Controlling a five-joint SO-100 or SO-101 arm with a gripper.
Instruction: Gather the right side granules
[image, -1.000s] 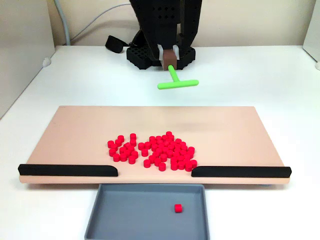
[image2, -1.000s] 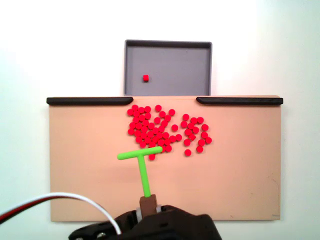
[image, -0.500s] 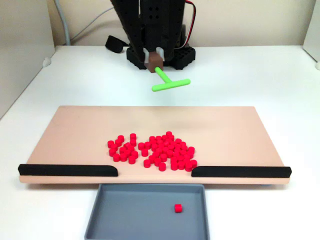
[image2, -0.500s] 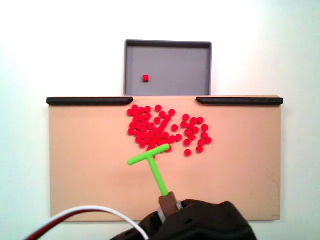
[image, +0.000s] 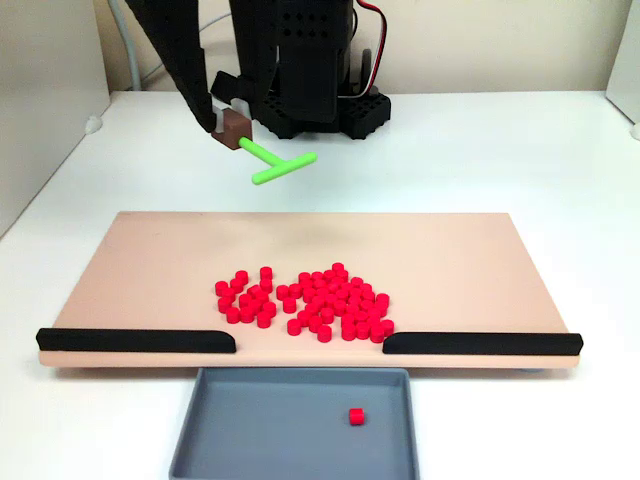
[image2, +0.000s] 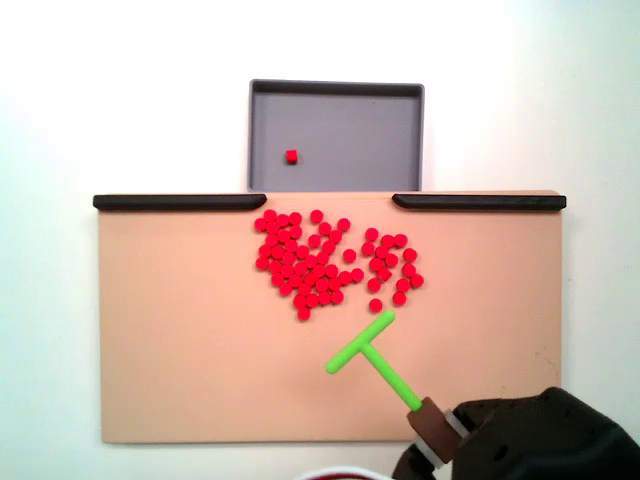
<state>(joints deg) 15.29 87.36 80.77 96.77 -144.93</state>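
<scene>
Many tiny red granules (image: 318, 303) lie in a loose heap on the tan board (image: 150, 260), just behind the gap between two black rails. From above, the granules (image2: 310, 262) form a large clump, with a smaller clump (image2: 390, 265) to its right. My gripper (image: 230, 122) is shut on the brown handle of a green T-shaped tool (image: 280, 165), held in the air over the far part of the board. In the fixed view from above, the gripper (image2: 436, 442) is at the bottom right and the tool's crossbar (image2: 360, 342) hovers just below the right clump.
A grey tray (image: 215, 430) sits in front of the gap and holds one red granule (image: 355, 416); from above the tray (image2: 400, 130) is at the top. Black rails (image: 135, 340) (image: 480, 343) line the board's front edge. White table surrounds the board.
The arm has swung with the tool, leftward in the front view and rightward in the view from above. The crossbar now points toward the right clump. The granules have not moved.
</scene>
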